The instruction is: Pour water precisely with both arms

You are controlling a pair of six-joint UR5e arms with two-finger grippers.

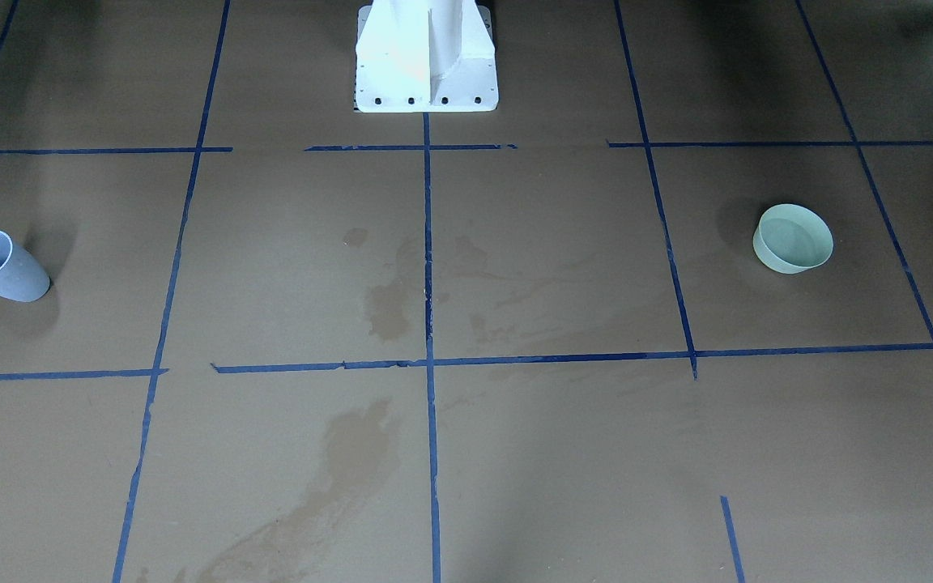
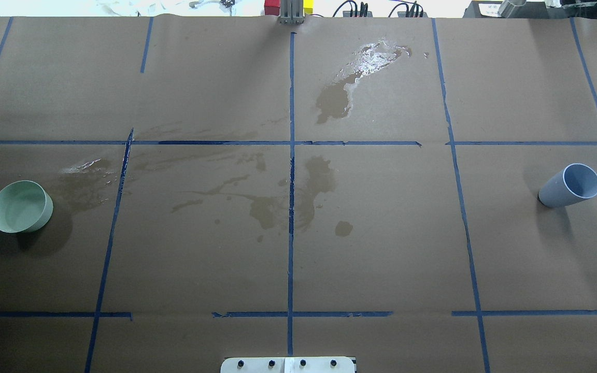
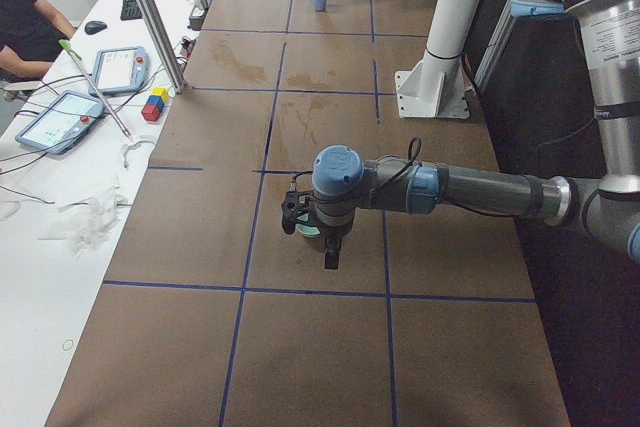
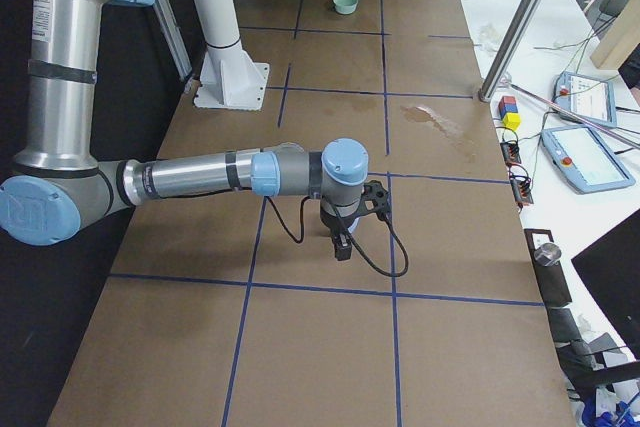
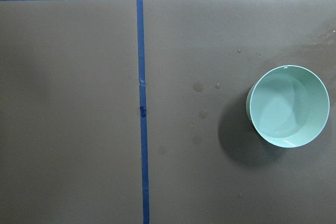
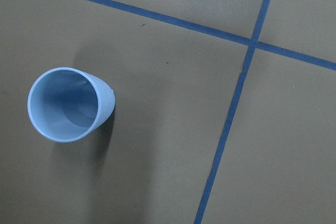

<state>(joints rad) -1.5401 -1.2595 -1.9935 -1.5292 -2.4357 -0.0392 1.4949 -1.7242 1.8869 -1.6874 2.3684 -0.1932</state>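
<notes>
A pale green bowl (image 2: 21, 206) stands on the table's left side and holds a shallow pool of clear water (image 5: 286, 109). A blue-grey cup (image 2: 570, 185) stands upright on the right side and looks empty in the right wrist view (image 6: 68, 103). My left arm's gripper (image 3: 331, 250) hangs above the bowl, which it mostly hides in the exterior left view. My right arm's gripper (image 4: 342, 244) hangs over the cup's area. Both grippers show only in the side views, and they are open.
Brown paper with blue tape lines (image 2: 291, 155) covers the table. A glossy spill (image 2: 368, 59) lies at the far middle, and wet stains (image 2: 278, 202) lie at the centre and beside the bowl. The white pedestal (image 1: 426, 57) stands at the robot's edge. Tablets and cables (image 4: 580, 152) lie on a side table.
</notes>
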